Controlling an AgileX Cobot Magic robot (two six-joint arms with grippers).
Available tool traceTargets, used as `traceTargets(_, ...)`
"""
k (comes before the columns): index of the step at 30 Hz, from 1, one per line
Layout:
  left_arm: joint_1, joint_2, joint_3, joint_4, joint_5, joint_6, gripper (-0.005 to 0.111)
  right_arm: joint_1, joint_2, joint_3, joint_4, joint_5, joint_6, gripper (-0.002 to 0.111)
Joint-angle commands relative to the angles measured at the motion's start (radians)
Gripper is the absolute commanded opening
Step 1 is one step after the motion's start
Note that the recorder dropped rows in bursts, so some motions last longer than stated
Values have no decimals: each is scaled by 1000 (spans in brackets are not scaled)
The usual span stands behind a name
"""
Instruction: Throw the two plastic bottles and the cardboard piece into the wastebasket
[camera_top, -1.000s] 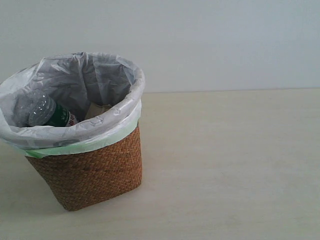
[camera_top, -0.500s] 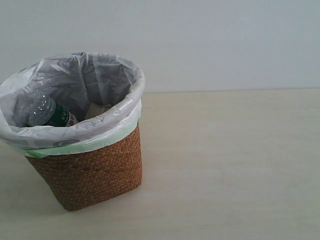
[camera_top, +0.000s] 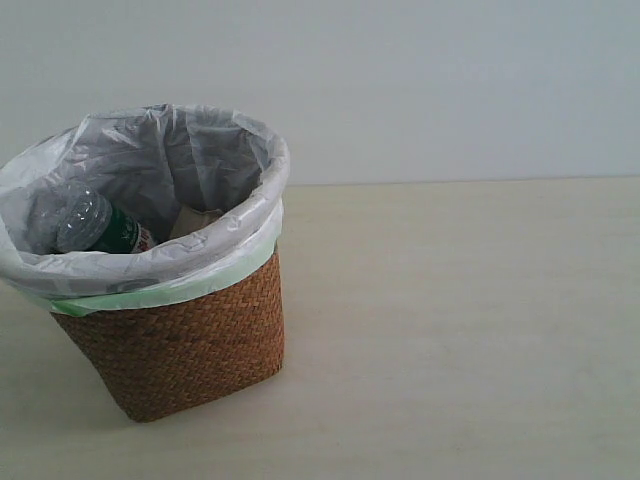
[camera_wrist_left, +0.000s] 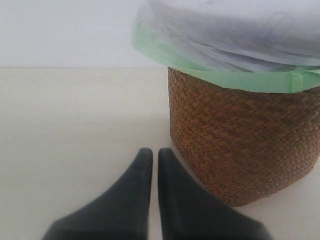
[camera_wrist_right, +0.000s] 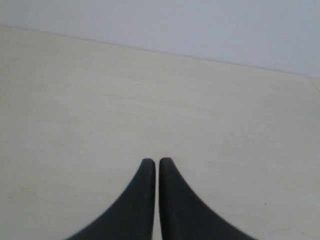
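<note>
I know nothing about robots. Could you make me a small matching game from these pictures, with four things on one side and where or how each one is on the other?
Things:
1. green-label bottle
2. left gripper
3. right gripper
4. plastic bag

Place or state:
A. shut, only bare table ahead
B. folded over the rim of the wastebasket
C. lying inside the wastebasket
D. shut, beside the wastebasket's woven wall

Pairs: 1-C, 2-D, 3-A, 4-B
</note>
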Motion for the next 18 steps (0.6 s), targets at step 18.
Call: traceTargets(18, -8, -4, 4, -3, -8, 3, 4, -5, -5, -1, -6, -4, 124, 0)
